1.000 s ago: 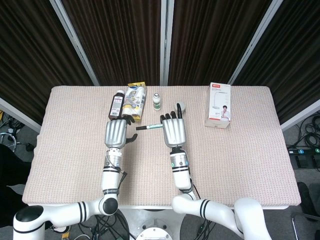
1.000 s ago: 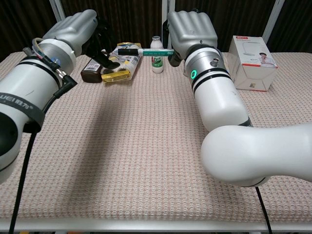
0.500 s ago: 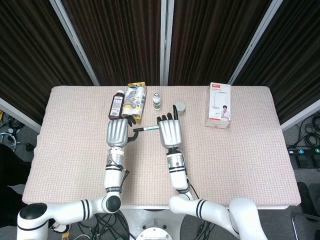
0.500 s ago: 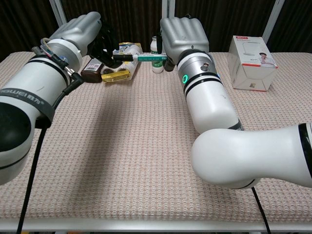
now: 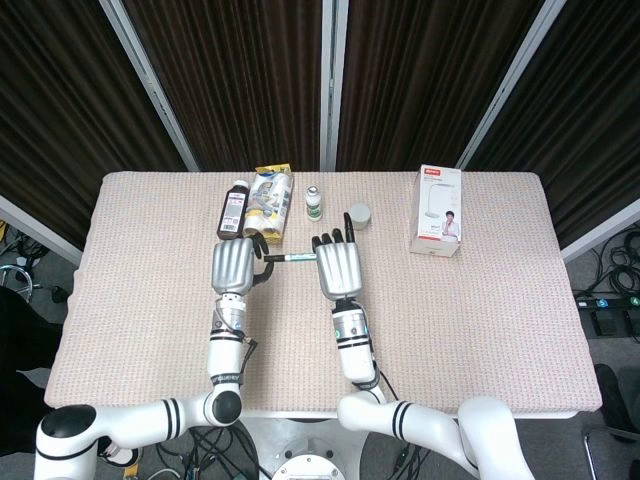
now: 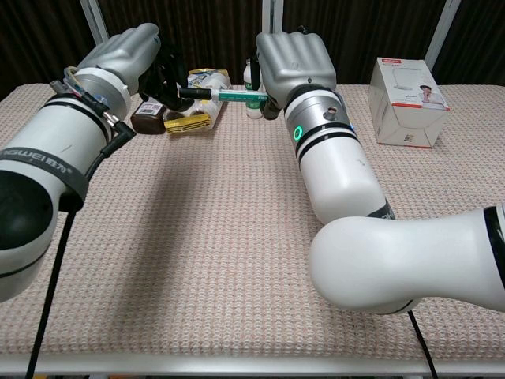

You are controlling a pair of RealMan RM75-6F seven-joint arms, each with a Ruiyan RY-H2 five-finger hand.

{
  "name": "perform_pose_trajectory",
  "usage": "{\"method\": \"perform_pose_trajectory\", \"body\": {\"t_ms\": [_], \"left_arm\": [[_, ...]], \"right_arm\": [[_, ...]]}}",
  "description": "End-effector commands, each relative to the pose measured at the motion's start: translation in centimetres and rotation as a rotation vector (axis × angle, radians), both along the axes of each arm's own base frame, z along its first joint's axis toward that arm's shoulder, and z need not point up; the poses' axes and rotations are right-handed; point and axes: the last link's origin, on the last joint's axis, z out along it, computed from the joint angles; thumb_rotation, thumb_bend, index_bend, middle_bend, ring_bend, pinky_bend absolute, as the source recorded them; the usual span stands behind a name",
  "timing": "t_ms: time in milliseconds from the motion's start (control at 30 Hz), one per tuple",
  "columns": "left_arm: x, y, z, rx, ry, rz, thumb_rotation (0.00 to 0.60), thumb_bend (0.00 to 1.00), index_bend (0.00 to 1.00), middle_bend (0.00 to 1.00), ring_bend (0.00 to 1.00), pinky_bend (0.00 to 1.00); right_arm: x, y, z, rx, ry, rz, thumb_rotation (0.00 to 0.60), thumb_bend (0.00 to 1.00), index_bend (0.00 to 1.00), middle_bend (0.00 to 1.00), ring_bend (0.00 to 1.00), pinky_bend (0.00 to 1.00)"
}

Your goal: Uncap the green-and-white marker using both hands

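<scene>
Green-and-white marker (image 6: 225,95) held level above the table (image 5: 480,320), spanning the gap between the two hands; black cap end toward the left hand, green barrel running into the right. No writing legible on it.

Right hand (image 6: 293,61): fingers curled around the barrel end, knuckles toward the chest camera. Left hand (image 6: 130,54): dark fingers (image 6: 166,75) curled at the cap end and appearing to pinch it; cap seems on, though the joint is too small to be sure.

Against a second ago: both hands have drawn closer together, the right hand shifting leftward, so less of the marker shows between them. Half a second ago to now, little change.

Back of table: brown bottle (image 5: 234,208) lying flat, yellow-and-white packet (image 5: 270,193) beside it, small white bottle (image 5: 313,202) with green label upright, a small grey cylinder (image 5: 359,215), and a white box (image 5: 438,210) with red brand strip and a pictured person; text unreadable.
</scene>
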Motion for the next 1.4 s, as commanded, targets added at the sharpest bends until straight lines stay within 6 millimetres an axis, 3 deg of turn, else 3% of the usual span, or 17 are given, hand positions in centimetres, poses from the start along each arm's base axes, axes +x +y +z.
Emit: {"method": "perform_pose_trajectory", "body": {"t_ms": [33,600,933,1100,1400], "left_arm": [[0.1,0.0,0.0,0.000,0.000,0.000,0.600,0.29,0.57,0.59,0.53,0.56],[-0.6,0.0,0.4,-0.025,-0.039,0.035,0.600,0.39,0.64,0.66,0.59,0.60],[-3.7,-1.2,1.7,-0.055,-0.093,0.074,0.600,0.40,0.65,0.67,0.60,0.62],[-5.2,-2.0,0.4,-0.099,-0.070,0.085,0.600,0.39,0.65,0.67,0.60,0.62],[-6.9,-3.6,-3.7,-0.183,-0.043,0.102,0.600,0.38,0.63,0.65,0.59,0.61]], "right_arm": [[0.1,0.0,0.0,-0.001,-0.002,0.003,0.600,0.31,0.69,0.62,0.32,0.07],[-0.6,0.4,0.7,-0.023,0.001,0.006,0.600,0.31,0.69,0.62,0.32,0.07],[-5.2,1.9,3.2,-0.082,-0.003,-0.043,0.600,0.31,0.69,0.62,0.32,0.07],[-7.7,3.0,3.1,-0.052,0.018,-0.099,0.600,0.31,0.69,0.62,0.32,0.07],[-11.0,4.5,0.6,0.049,0.044,-0.212,0.600,0.31,0.69,0.62,0.32,0.07]]}}
